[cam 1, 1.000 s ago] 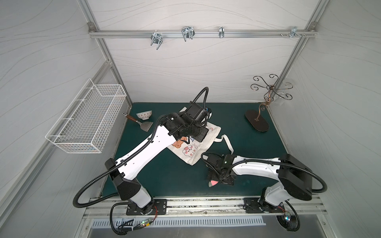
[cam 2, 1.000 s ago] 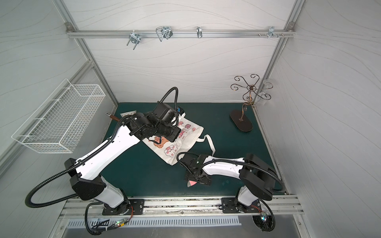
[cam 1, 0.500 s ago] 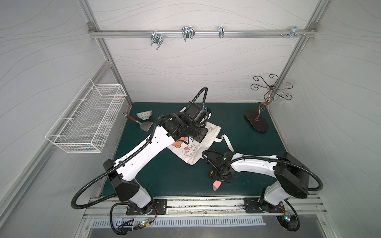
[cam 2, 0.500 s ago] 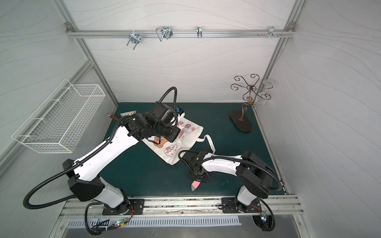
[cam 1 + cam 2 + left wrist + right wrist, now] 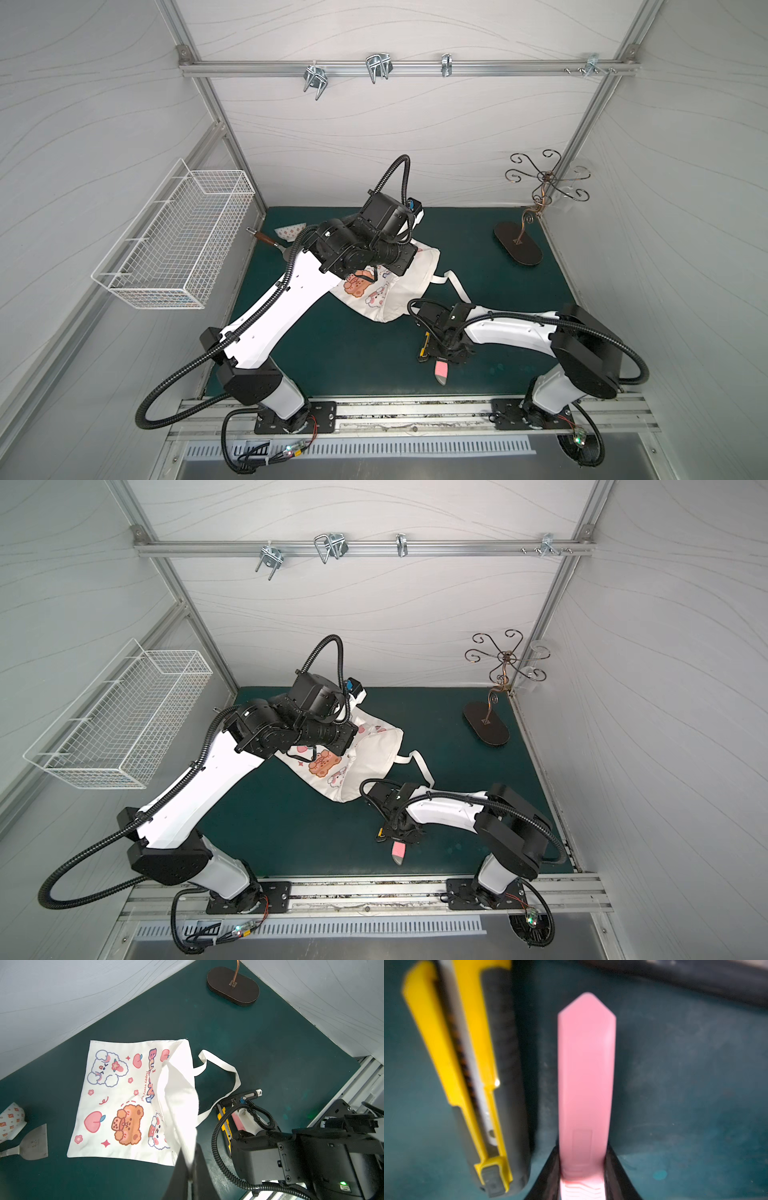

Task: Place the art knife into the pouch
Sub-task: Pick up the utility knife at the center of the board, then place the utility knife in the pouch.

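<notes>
Closing over the last second, the right gripper (image 5: 582, 1164) had drawn its jaws from a wide spread to a narrow pinch on the art knife (image 5: 586, 1076), with a black finger (image 5: 550, 1169) pressed against each side of the pink body. The knife was outside the pouch (image 5: 116, 1093), a little off its mouth corner on the green mat (image 5: 345, 349); whether it had left the mat could not be told. A yellow cutter (image 5: 471, 1076) lay flat just beside it, on the side nearer the pouch. The left gripper (image 5: 189, 1169) was clamped tight on the pouch's upper mouth edge, holding that layer raised while the printed face lay flat. One strap (image 5: 226, 1076) trailed from the mouth toward the cutter. Past the pouch's closed end sat a patterned cup (image 5: 10, 1122) and a scraper (image 5: 33, 1142).
</notes>
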Motion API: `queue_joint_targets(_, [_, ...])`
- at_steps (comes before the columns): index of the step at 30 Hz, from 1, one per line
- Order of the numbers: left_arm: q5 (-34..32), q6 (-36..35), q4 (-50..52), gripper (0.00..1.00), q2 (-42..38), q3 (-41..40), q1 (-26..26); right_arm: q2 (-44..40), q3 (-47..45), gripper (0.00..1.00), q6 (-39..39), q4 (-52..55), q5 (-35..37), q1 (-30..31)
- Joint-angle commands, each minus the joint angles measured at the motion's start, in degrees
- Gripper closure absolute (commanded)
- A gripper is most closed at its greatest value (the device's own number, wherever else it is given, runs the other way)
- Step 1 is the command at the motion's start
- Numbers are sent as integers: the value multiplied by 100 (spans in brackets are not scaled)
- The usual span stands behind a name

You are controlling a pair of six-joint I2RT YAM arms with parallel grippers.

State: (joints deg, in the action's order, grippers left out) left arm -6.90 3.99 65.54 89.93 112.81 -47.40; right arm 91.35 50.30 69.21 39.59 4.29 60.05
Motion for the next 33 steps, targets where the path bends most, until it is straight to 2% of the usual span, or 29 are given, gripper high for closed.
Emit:
queue_joint_targets(1, [-82,-78,99,100,148,225,19,78,97,83,23,-254,358,-64])
queue_joint_targets(10, [-180,-52,58,100,143,14,19,-428,446,83,-211,307,761,-134])
queue_joint_targets(16, [-286,-110,79,100,241,200,14,-653,991,82,-653,511,762,-168])
queue_joint_targets(19, [-213,-91,207,100,343,496,36,-649,1156,82,-897,364,530,-394])
queue_joint_targets(24, [-233,-89,352,100,392,838,37,-634,944,82,-1208,-548,-320,-1080])
queue_joint_targets(29, [-213,-69,470,100,489,1095,46,-137,1457,81,-1778,-769,-549,-1335])
queue_joint_targets(33, [-172,-31,502,100,535,1173,55,250,1741,81,-1900,-1203,-930,-1422])
